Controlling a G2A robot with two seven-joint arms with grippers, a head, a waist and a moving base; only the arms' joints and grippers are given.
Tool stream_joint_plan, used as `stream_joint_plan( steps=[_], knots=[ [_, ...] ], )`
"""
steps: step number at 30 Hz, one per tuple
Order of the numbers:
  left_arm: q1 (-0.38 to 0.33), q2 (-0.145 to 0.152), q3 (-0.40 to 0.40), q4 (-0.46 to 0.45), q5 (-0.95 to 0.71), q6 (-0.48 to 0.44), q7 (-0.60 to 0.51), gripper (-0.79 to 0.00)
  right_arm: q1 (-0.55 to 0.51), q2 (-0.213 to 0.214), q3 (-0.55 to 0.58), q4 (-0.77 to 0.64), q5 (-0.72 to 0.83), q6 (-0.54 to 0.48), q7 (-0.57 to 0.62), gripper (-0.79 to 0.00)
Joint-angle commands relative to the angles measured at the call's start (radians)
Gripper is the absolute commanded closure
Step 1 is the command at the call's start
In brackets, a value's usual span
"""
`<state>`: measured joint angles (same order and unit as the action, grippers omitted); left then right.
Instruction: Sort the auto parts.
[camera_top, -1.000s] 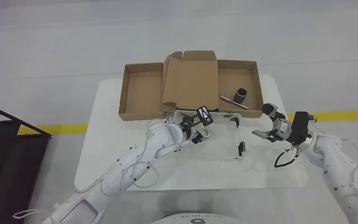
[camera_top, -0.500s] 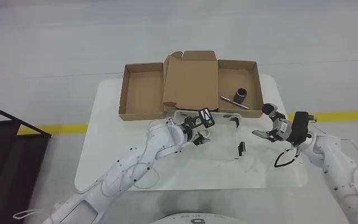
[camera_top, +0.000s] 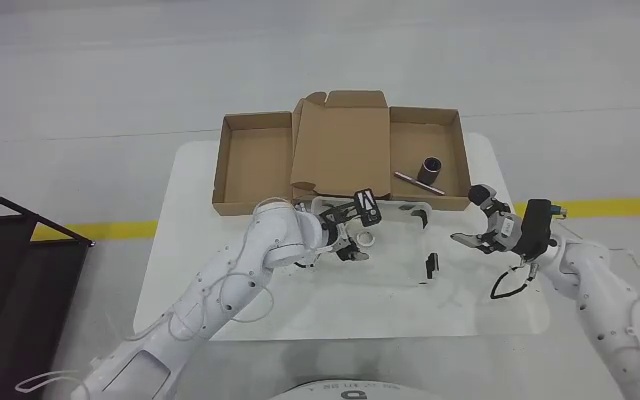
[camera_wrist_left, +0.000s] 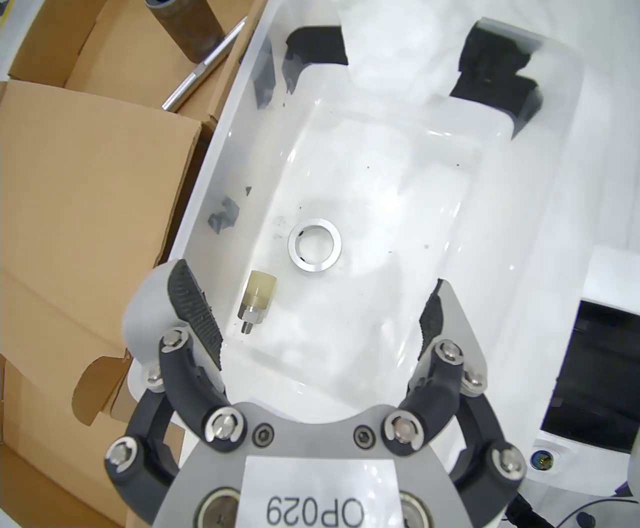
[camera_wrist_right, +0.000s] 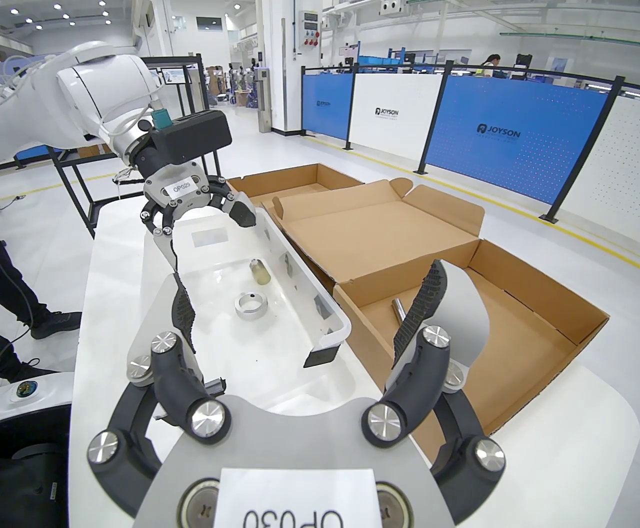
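Because the left gripper (camera_wrist_left: 307, 292) hangs over the 9 o'clock end of the clear bin (camera_wrist_left: 530, 215) with its fingers spread wide and empty, we treat it as the picking arm. Taking directions from above, the small fitting (camera_wrist_left: 257, 295) lies on the bin floor just ahead, offset toward the 12 o'clock finger. Its long axis runs 9 to 3, threaded stud toward 9, so we judge that the jaws close across it. The steel ring (camera_wrist_left: 292, 246) lies flat beyond, toward 3 o'clock. The right gripper (camera_top: 468, 217), also spread and empty, stands off the bin's 3 o'clock end.
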<state>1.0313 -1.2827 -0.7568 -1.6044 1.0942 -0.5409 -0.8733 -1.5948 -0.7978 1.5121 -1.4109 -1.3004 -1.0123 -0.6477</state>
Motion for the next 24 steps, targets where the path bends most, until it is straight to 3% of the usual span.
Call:
stream_joint_plan(
  steps=[1,4,9,17,24],
  knots=[
    [-0.011,-0.002,-0.001,0.013,-0.039,-0.01,-0.014,-0.785,0.0,0.0,0.0,0.0,0.0,0.0,0.0,-0.785],
    [-0.033,-0.006,0.01,0.033,-0.076,-0.026,-0.046,-0.785,0.0,0.0,0.0,0.0,0.0,0.0,0.0,-0.785],
    [-0.07,-0.019,0.044,0.085,-0.112,-0.025,-0.072,-0.714,0.0,0.0,0.0,0.0,0.0,0.0,0.0,-0.785],
    [-0.119,-0.04,0.09,0.166,-0.14,-0.017,-0.072,-0.736,0.0,0.0,0.0,0.0,0.0,0.0,0.0,-0.785],
    [-0.146,-0.05,0.108,0.214,-0.131,-0.002,-0.062,-0.674,0.0,0.0,0.0,0.0,0.0,0.0,0.0,-0.785]
  ],
)
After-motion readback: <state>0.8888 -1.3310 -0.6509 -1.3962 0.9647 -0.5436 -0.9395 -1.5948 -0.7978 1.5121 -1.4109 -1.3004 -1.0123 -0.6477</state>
